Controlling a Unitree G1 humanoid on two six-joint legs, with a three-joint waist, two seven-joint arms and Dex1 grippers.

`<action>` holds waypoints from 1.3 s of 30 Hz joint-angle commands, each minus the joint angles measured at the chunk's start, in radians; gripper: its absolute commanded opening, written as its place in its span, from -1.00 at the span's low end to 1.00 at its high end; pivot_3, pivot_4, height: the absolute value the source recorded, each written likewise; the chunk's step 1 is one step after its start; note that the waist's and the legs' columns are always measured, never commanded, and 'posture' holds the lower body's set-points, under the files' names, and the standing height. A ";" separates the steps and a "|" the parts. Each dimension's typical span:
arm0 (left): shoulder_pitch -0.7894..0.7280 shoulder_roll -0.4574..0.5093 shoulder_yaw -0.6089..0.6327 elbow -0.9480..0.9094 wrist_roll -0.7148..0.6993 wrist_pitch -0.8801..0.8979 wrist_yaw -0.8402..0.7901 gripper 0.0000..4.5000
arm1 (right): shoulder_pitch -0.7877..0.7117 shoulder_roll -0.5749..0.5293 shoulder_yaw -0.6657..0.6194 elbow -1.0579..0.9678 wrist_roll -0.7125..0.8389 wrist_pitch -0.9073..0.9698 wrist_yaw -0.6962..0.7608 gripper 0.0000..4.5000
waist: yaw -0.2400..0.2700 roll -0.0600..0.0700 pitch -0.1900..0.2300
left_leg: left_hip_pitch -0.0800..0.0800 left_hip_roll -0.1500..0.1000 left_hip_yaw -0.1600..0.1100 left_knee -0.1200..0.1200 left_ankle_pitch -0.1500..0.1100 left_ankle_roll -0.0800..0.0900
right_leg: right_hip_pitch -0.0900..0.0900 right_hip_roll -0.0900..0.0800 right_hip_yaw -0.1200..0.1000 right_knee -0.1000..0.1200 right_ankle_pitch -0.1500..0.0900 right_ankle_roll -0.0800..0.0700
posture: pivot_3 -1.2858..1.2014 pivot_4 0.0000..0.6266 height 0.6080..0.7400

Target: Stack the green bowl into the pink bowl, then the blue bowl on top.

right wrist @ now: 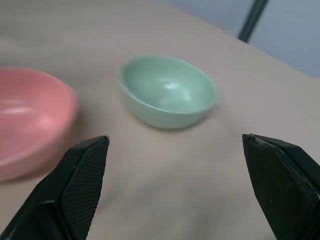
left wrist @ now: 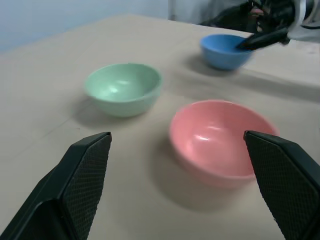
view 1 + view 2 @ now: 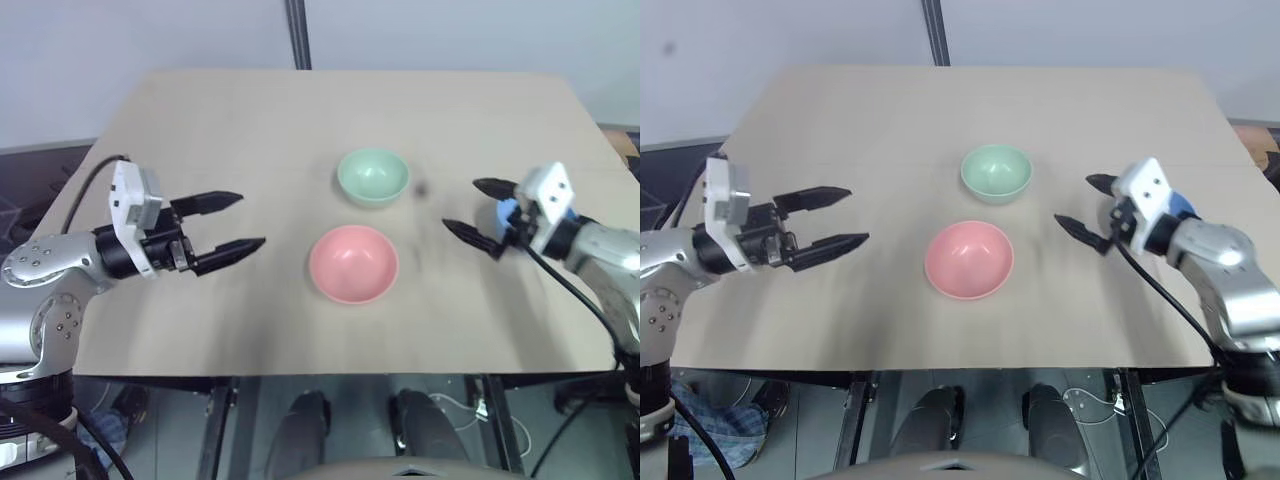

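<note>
Left gripper (image 3: 226, 225) spread wide, empty, hovering over left of counter (image 3: 250, 120), well apart from bowls. Pink bowl (image 3: 353, 263) centre-near; green bowl (image 3: 373, 176) just beyond it, apart, both upright. Right gripper (image 3: 476, 212) also agape, empty, right of green bowl. Blue bowl (image 2: 223, 50) far right, behind right gripper. Risk: right arm's sweep toward green bowl clips blue bowl; wide fingers nudge pink bowl.

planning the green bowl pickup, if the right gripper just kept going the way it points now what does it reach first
Most likely the green bowl: it sits between the open fingers of the right gripper in its wrist view, with bare table before it. The pink bowl lies off to one side.
</note>
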 commanded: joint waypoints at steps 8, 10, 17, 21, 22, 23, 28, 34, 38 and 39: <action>0.078 -0.030 0.081 -0.047 0.010 -0.018 0.163 0.99 | -0.367 0.142 0.299 0.403 -0.398 -0.298 -0.020 1.00 | -0.003 0.000 0.001 | -0.003 -0.001 0.001 -0.002 0.000 0.000 | -0.004 -0.002 0.000 -0.001 0.000 0.000 | 0.03 -0.52 1.00; 0.091 -0.030 0.078 -0.052 0.009 -0.020 0.173 0.99 | -0.401 0.168 0.323 0.448 -0.428 -0.374 -0.007 1.00 | -0.002 0.001 0.001 | -0.003 -0.001 0.001 -0.003 0.000 0.000 | -0.004 -0.002 0.000 -0.001 0.000 0.000 | 0.03 -0.52 1.00; 0.113 -0.031 0.061 -0.058 0.014 -0.037 0.183 0.99 | -0.483 0.239 0.392 0.550 -0.493 -0.516 0.104 1.00 | -0.002 0.001 0.001 | -0.003 -0.001 0.001 -0.003 0.000 0.000 | -0.004 -0.002 0.000 0.000 0.000 0.000 | 0.03 -0.52 1.00; 0.103 -0.030 0.047 -0.048 0.019 -0.046 0.178 0.99 | -0.536 0.283 0.416 0.650 -0.541 -0.512 0.122 1.00 | -0.003 0.001 0.001 | -0.003 -0.001 0.000 -0.003 0.000 0.000 | -0.004 -0.002 0.000 0.000 0.000 0.000 | 0.03 -0.52 1.00; 0.100 -0.029 0.044 -0.046 0.019 -0.047 0.177 0.99 | -0.551 0.295 0.419 0.680 -0.552 -0.510 0.123 1.00 | -0.004 0.001 0.001 | -0.002 -0.001 0.000 -0.003 0.000 0.000 | -0.004 -0.001 0.000 0.000 0.000 0.000 | 0.03 -0.52 1.00; 0.099 -0.029 0.041 -0.044 0.019 -0.049 0.176 0.99 | -0.569 0.307 0.421 0.715 -0.565 -0.501 0.120 1.00 | -0.005 0.001 0.002 | -0.002 -0.001 0.000 -0.003 0.000 0.000 | -0.004 -0.001 0.000 0.001 0.000 0.000 | 0.03 -0.52 1.00; 0.095 -0.025 0.026 -0.038 0.021 -0.055 0.166 1.00 | -0.636 0.355 0.423 0.853 -0.611 -0.500 0.104 0.75 | -0.007 0.001 0.002 | -0.002 -0.001 0.000 -0.004 0.000 -0.001 | -0.005 -0.001 0.000 0.001 0.000 -0.001 | 0.03 -0.52 1.00; 0.091 -0.024 0.011 -0.028 0.036 -0.072 0.152 1.00 | -0.652 0.376 0.419 0.888 -0.622 -0.505 0.130 -0.19 | -0.008 0.002 0.002 | -0.003 -0.001 0.001 -0.005 0.000 -0.001 | -0.006 -0.001 0.000 0.000 0.000 -0.001 | 0.03 -0.52 1.00; 0.078 -0.035 0.008 -0.029 0.022 -0.076 0.148 1.00 | -0.640 0.373 0.415 0.870 -0.622 -0.509 0.148 -0.81 | -0.014 0.002 0.002 | -0.003 -0.001 0.001 -0.005 0.000 -0.001 | -0.007 -0.001 0.000 0.001 0.000 -0.001 | 0.03 -0.52 1.00; 0.073 -0.039 0.008 -0.030 0.017 -0.075 0.150 1.00 | -0.637 0.371 0.411 0.864 -0.620 -0.508 0.154 -0.98 | -0.016 0.002 0.002 | -0.003 -0.001 0.001 -0.005 0.000 -0.001 | -0.006 -0.001 0.000 0.001 0.000 -0.001 | 0.03 -0.52 1.00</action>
